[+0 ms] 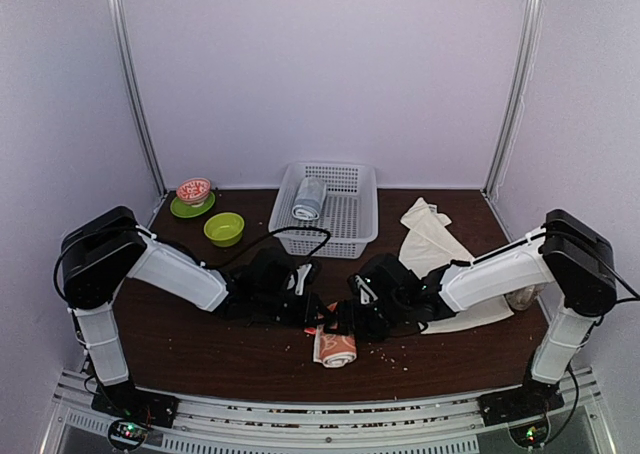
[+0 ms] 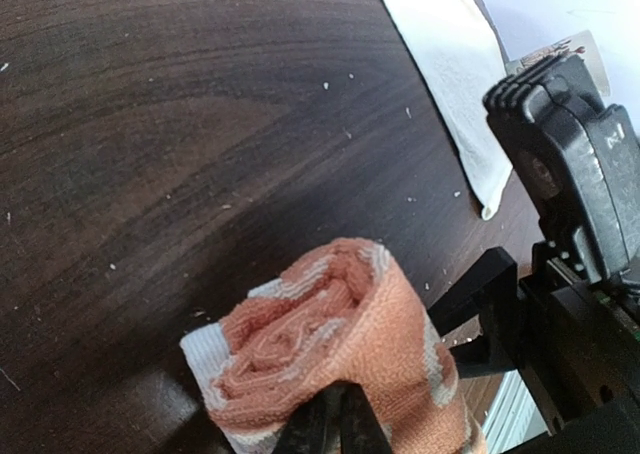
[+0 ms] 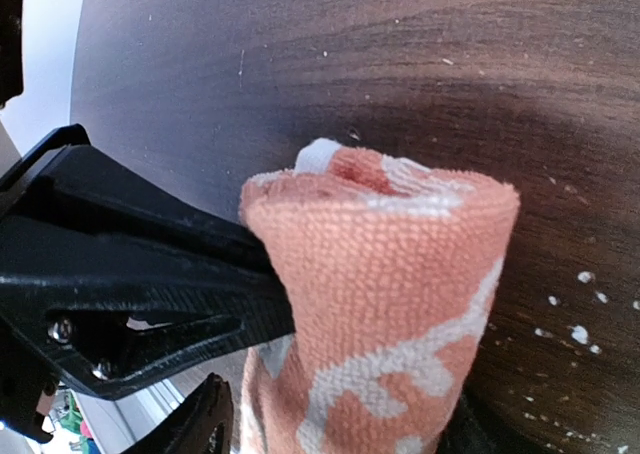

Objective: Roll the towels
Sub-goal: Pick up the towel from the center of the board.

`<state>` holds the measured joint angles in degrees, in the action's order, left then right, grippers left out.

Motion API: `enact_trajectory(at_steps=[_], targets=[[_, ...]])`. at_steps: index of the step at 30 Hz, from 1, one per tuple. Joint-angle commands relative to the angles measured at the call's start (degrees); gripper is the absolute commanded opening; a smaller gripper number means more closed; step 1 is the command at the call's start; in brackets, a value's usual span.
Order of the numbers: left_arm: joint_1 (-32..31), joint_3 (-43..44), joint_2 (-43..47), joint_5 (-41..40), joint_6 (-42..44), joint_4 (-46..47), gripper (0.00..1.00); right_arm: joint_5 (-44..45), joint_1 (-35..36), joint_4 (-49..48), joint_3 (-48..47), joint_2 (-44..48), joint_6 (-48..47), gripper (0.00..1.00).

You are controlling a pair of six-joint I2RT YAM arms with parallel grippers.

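The salmon-orange towel [image 1: 336, 349] [image 2: 340, 324] [image 3: 390, 274] lies as a tight roll on the dark wooden table near the front middle. My left gripper [image 1: 318, 319] [image 2: 340, 419] is shut, its fingers pinching the roll's near edge. Straddling the same roll, my right gripper [image 1: 347, 324] [image 3: 335, 434] is open, with its left finger [image 3: 200, 424] against the cloth. The cream-white towel [image 1: 435, 244] [image 2: 450, 64] lies loosely unfolded, not rolled, on the right side of the table, partly under my right arm.
A white basket [image 1: 350, 224] at the back middle holds a grey-blue rolled towel [image 1: 309, 199]. At the back left sit a green bowl [image 1: 224, 229] and a red patterned bowl [image 1: 194, 190] on a green saucer. Crumbs dot the table.
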<state>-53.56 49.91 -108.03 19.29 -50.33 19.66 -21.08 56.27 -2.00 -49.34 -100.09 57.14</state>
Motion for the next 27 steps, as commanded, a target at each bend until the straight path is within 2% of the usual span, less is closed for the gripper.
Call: enact_trajectory(at_steps=[1,6,12,16,21,27], targets=[[0.6,-1.4,-1.5,-2.2,0.4,-3.1,0.08,-2.2,0.4,2.9,-1.2,-3.1,0.1,0.66],[0.6,-1.1,-1.4,-2.2,0.6,-3.3,0.08,-3.7,1.4,6.0,-1.6,-4.5,-1.2,0.54],[0.6,-1.3,-0.9,-2.2,0.6,-3.7,0.08,-4.2,2.1,6.3,-1.3,-5.1,-1.5,0.20],[0.6,-0.9,2.3,-3.1,1.6,-6.2,0.08,-3.0,2.0,6.5,-1.6,-3.4,-2.0,0.02],[0.8,0.1,9.3,-5.7,3.6,-12.3,0.11,-0.2,1.7,9.1,-2.9,2.2,-4.2,0.00],[4.1,1.8,19.1,-11.6,6.0,-21.5,0.23,5.2,-0.7,20.4,-8.4,11.8,-11.9,0.00]])
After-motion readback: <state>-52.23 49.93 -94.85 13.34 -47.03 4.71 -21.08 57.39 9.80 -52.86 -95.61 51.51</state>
